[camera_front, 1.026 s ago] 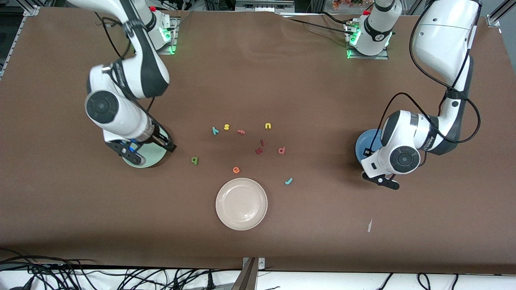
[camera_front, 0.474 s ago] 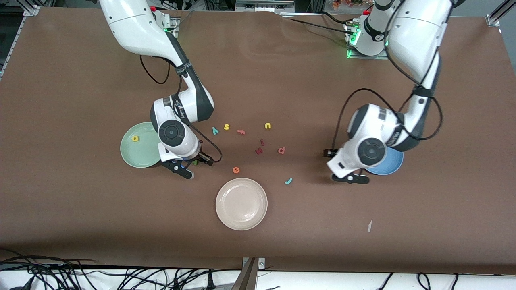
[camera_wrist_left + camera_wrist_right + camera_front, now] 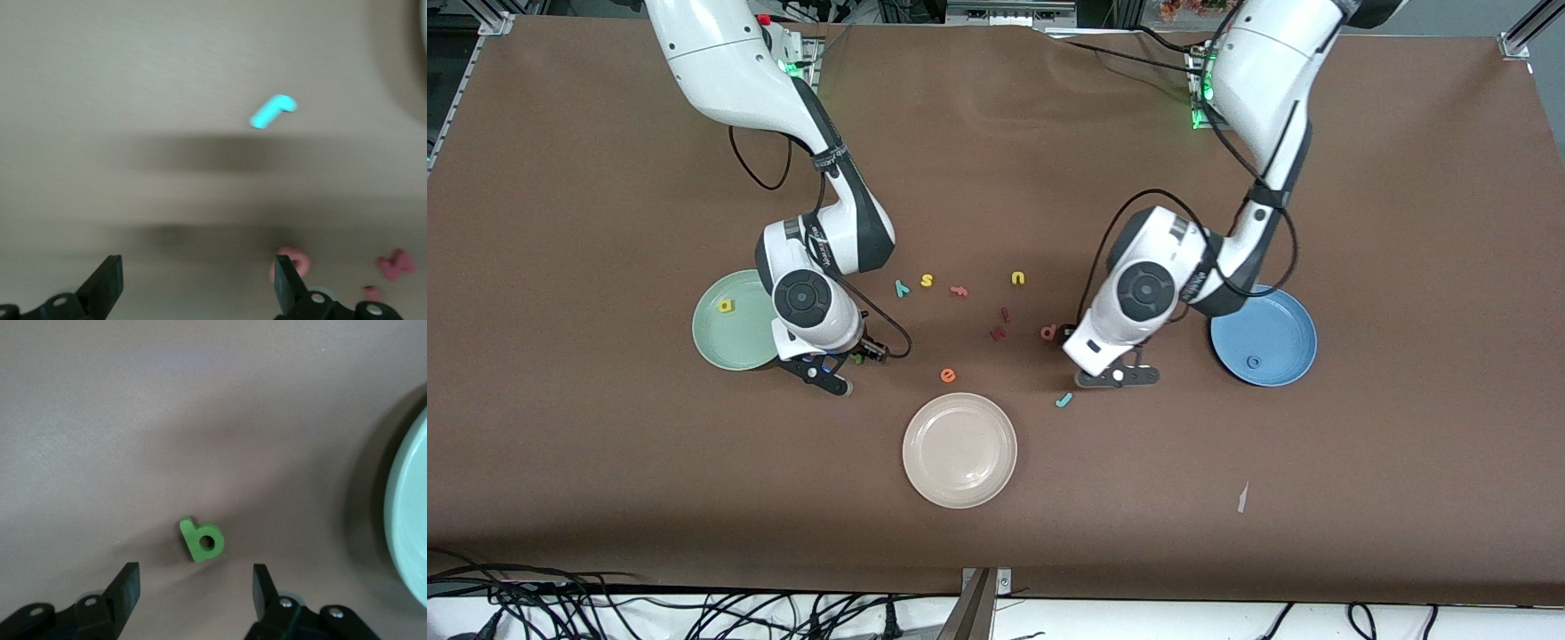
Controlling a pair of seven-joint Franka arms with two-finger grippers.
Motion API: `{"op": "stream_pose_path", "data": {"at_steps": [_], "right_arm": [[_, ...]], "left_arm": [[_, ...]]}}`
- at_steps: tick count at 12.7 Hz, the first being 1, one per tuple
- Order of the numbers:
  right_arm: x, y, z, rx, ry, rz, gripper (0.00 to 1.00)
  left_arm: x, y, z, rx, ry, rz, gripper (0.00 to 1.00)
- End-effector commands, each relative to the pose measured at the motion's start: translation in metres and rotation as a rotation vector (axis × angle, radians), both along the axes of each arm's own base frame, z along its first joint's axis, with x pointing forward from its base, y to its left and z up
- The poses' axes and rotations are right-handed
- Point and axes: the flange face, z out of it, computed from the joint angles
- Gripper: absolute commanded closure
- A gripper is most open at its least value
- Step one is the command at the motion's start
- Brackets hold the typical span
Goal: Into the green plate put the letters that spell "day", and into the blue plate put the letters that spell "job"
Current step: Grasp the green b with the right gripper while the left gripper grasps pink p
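The dark green b (image 3: 201, 540) lies on the table beside the green plate (image 3: 716, 342), just ahead of my open right gripper (image 3: 195, 590), not between its fingers. The yellow a (image 3: 727, 306) lies in the green plate. My left gripper (image 3: 196, 287) hangs open low over the table. The pinkish-red d (image 3: 297, 260) is beside one of its fingers (image 3: 285, 283), and the teal j (image 3: 272, 111) lies farther ahead. The blue o (image 3: 1253, 362) lies in the blue plate (image 3: 1285, 333). The teal y (image 3: 901, 287) lies among the middle letters.
A cream-white plate (image 3: 959, 450) sits nearest the front camera. Loose letters lie in the middle: yellow s (image 3: 927, 281), orange f (image 3: 959, 291), yellow u (image 3: 1018, 278), two dark red ones (image 3: 1000, 331) and an orange e (image 3: 948, 375).
The right arm swung from over the green plate to the b. The left arm swung from the blue plate toward the d and j. The a and the o now show in their plates.
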Motion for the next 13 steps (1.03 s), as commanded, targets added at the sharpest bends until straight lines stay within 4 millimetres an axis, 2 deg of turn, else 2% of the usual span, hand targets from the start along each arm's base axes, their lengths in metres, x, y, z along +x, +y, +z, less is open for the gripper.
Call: {"op": "stream_pose_path", "data": {"at_steps": [1,3,5,6,7,10,12,13], "right_arm": [[-0.002,-0.004,-0.007,0.011,-0.013,0.030,0.23],[-0.007,-0.011,-0.019,0.021,-0.054,0.027,0.23],[-0.010,-0.014,-0.024,0.026,-0.071,0.054,0.23],[-0.011,-0.015,-0.025,0.027,-0.069,0.057,0.23],[-0.011,-0.014,-0.025,0.029,-0.069,0.055,0.29],[-0.011,-0.014,-0.021,0.030,-0.068,0.050,0.69],[-0.011,-0.013,-0.012,0.032,-0.066,0.045,0.76],[-0.010,-0.012,-0.003,0.038,-0.066,0.045,0.77]], "left_arm": [[-0.010,-0.036,-0.016,-0.025,-0.030,0.026,0.00],[-0.015,-0.053,-0.030,-0.027,-0.031,0.005,0.03],[-0.021,-0.062,-0.039,-0.023,-0.026,-0.006,0.08],[-0.021,-0.062,-0.041,-0.021,-0.025,-0.007,0.13],[-0.022,-0.062,-0.045,-0.018,-0.020,-0.007,0.18],[-0.023,-0.061,-0.050,-0.007,-0.019,-0.019,0.35],[-0.023,-0.061,-0.051,-0.004,-0.019,-0.026,0.46],[-0.023,-0.061,-0.051,-0.005,-0.019,-0.028,0.54]]}}
